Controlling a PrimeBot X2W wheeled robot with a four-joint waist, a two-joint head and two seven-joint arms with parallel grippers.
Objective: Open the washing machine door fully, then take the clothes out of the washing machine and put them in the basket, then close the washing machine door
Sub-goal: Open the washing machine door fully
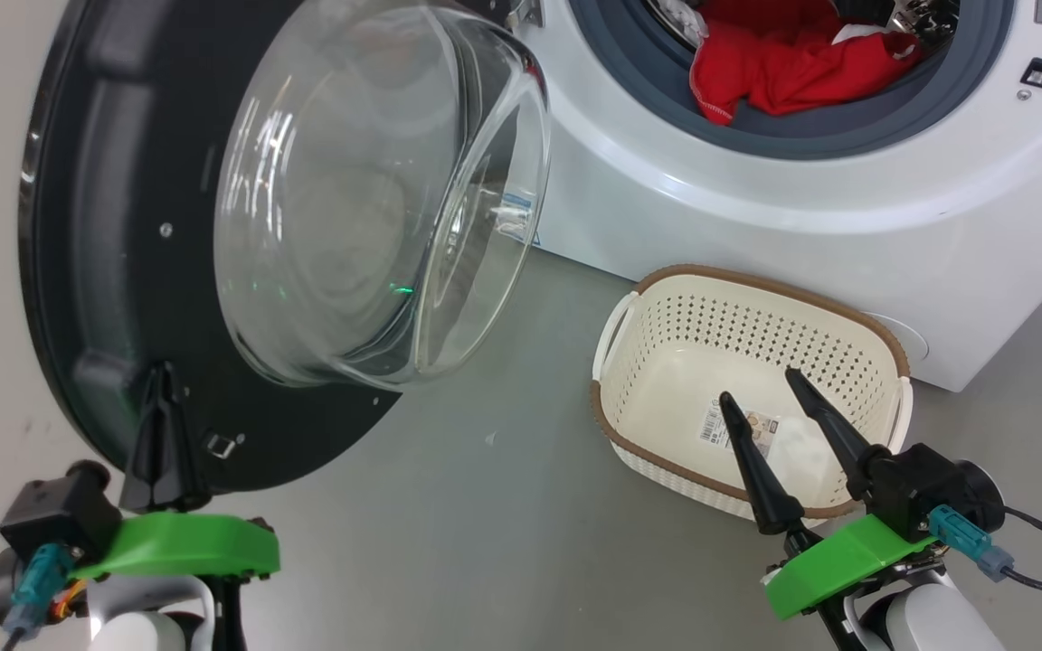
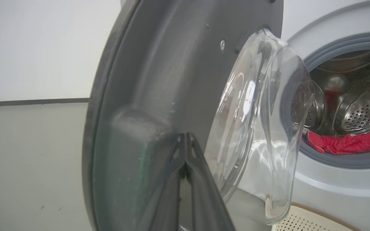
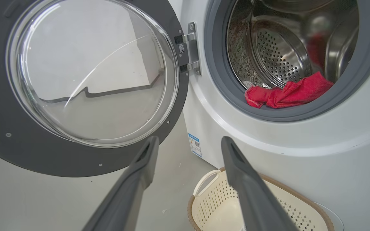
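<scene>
The washing machine door (image 1: pixel 114 271) hangs wide open on the left. The left pincer (image 1: pixel 159 375) is shut tight, its tip right by the door's dark inside. The right pincer (image 1: pixel 758 386) is open, holding nothing, above the basket (image 1: pixel 756 282) on the floor (image 1: pixel 485 515). The red clothes (image 1: pixel 783 63) lie in the washing machine (image 1: pixel 756 208).

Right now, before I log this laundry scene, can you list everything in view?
washing machine: one, white, on the right, drum open
washing machine door: one, black rim with clear glass bowl, swung open on the left
clothes: one heap, red with white trim, in the drum's mouth
basket: one, cream with brown rim, on the floor before the machine
paper label: one, pale, on the basket's bottom
blue label: one, on the machine's lower front corner
floor: grey
left claw: one, dark, shut, at the door's lower rim
right claw: one, dark, open, over the basket
</scene>
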